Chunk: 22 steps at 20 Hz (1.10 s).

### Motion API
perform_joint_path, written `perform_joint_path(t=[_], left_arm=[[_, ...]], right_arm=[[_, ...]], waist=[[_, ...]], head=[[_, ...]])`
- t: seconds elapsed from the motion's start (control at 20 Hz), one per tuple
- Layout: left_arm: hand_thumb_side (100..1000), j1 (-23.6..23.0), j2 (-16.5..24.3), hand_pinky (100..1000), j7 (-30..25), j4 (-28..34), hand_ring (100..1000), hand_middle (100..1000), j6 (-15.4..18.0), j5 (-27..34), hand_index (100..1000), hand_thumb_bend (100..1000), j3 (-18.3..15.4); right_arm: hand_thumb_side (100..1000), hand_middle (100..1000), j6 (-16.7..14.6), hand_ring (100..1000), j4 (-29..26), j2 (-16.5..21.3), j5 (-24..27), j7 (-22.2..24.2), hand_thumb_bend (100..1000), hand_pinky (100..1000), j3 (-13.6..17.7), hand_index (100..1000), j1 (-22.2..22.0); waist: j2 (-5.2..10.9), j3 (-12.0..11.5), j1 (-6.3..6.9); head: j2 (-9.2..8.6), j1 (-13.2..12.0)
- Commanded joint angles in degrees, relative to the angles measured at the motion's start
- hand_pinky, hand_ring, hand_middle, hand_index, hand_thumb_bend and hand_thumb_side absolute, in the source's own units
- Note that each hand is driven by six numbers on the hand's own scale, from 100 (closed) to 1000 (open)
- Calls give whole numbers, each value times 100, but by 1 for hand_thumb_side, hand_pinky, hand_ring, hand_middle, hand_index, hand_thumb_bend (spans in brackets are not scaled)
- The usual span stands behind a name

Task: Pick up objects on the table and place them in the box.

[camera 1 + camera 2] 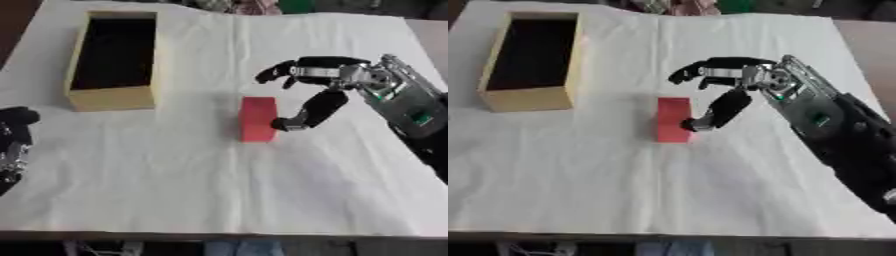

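Note:
A red block (257,119) lies near the middle of the white-covered table. My right hand (321,75) hovers just right of it and a little beyond, open, with the fingers stretched leftward above the block's far end and the thumb tip at its right side; nothing is held. The open wooden box (114,59) stands at the far left, its inside dark and seemingly empty. My left hand (13,142) shows at the left edge in the left eye view, away from the block.
A white cloth (219,190) covers the table, whose front edge runs along the bottom. Some coloured things lie beyond the far edge. Bare cloth lies between the block and the box.

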<state>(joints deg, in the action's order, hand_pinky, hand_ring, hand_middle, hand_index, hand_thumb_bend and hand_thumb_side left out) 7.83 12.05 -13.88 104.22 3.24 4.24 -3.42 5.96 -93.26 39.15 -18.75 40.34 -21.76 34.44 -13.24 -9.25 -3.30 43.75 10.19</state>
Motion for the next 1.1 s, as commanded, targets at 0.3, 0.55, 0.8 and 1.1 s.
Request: perform_joint_path(t=[0.3,0.55,0.8,1.1], left_arm=[[278,48,87,1000,-23,58,818,691,8,-14,767,100,-2],[278,56,89,1000,-25,55,818,691,7,-14,767,100,0],[279,60,91,1000,-27,55,818,691,6,-14,767,100,0],[278,67,93,1000,-30,57,818,691,8,-11,767,100,3]], right_arm=[[351,933,-41,1000,98,54,-92,234,370,877,-12,1000,131],[355,933,-46,1000,116,52,-114,311,373,878,-24,1000,130],[361,933,-48,1000,131,32,-189,370,380,878,-53,1000,137],[363,933,-74,1000,161,-26,-289,443,381,878,-95,1000,162]], waist=[[91,-6,6],[87,1,-4],[84,-4,-10],[82,-9,-9]], head=[[10,12],[6,10],[6,5],[4,3]])
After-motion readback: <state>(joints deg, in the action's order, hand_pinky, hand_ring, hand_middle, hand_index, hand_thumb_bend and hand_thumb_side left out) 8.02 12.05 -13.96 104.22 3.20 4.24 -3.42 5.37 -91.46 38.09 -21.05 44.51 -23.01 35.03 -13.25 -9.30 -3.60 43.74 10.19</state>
